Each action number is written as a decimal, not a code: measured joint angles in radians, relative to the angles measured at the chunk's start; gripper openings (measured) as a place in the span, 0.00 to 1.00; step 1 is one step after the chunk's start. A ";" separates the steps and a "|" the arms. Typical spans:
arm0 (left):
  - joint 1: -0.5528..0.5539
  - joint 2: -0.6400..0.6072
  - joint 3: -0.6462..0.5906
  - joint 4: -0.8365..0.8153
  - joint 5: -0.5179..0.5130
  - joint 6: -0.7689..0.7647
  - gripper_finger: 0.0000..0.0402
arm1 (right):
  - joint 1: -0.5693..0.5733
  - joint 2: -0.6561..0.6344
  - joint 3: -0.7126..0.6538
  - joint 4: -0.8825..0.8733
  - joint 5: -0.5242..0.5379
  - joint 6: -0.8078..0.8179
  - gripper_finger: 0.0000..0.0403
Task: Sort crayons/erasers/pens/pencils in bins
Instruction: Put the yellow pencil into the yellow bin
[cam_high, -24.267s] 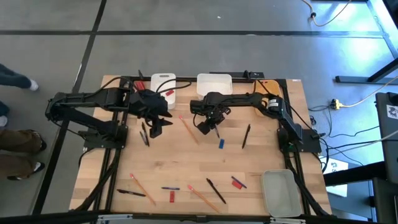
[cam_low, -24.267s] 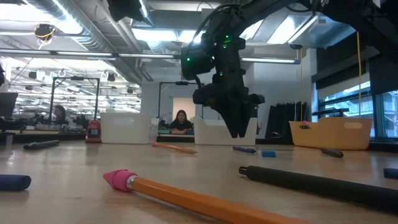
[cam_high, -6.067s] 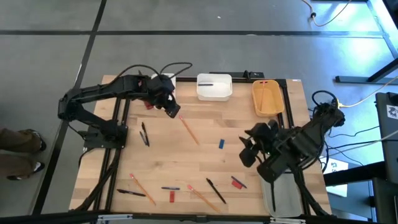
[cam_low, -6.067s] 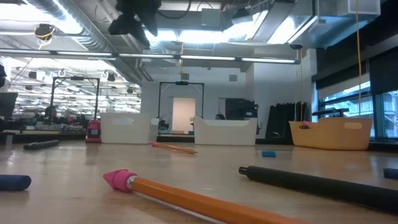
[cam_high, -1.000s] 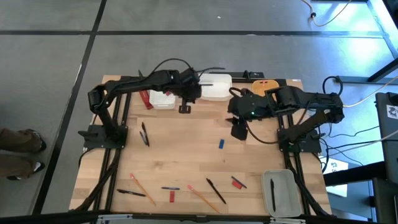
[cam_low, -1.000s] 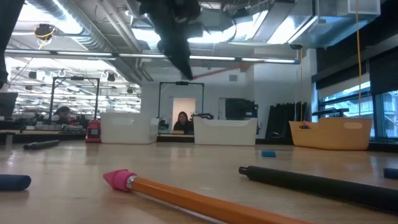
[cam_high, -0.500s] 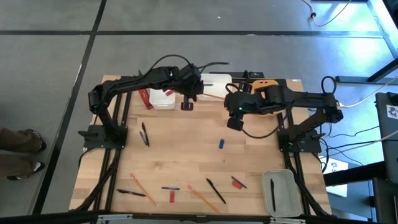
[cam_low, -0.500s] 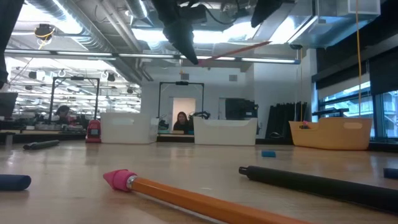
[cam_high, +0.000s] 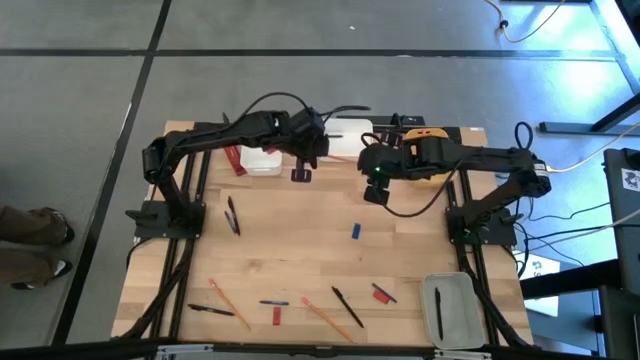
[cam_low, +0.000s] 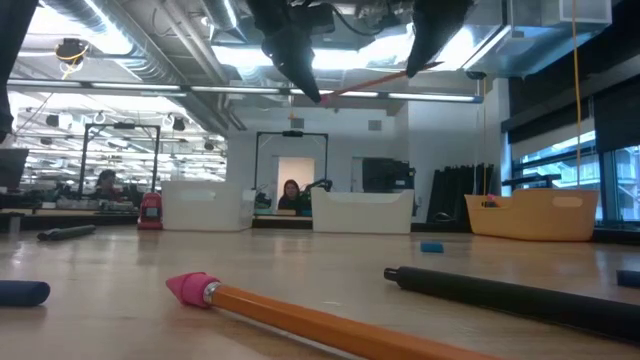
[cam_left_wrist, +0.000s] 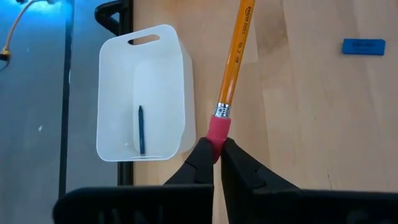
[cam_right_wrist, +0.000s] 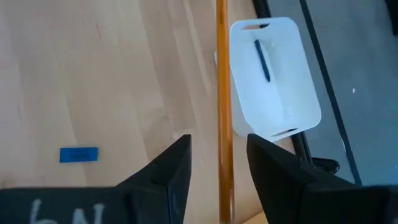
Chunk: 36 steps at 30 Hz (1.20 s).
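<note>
High over the far middle of the desk, the left gripper has its fingers pinched on the pink eraser end of a pencil, whose shaft runs between the right gripper's spread fingers, beside the wider white bin holding one pen.

We see the two arms crowd the far edge of the surface, where the left gripper and right gripper hang close together with a pencil bridging the gap between them above the wider white bin. The middle of the surface lies open, with only a blue eraser. Pens and pencils litter the near edge.
</note>
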 joint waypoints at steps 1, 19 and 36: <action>-0.001 0.000 0.000 0.000 0.000 0.000 0.00 | -0.001 0.001 -0.009 0.007 0.008 -0.001 0.39; -0.002 0.000 0.000 -0.003 0.000 0.000 0.00 | -0.018 0.000 -0.069 0.111 0.012 -0.029 0.31; -0.002 0.000 0.000 -0.010 0.000 -0.009 0.00 | -0.019 0.000 -0.069 0.113 -0.011 -0.051 0.08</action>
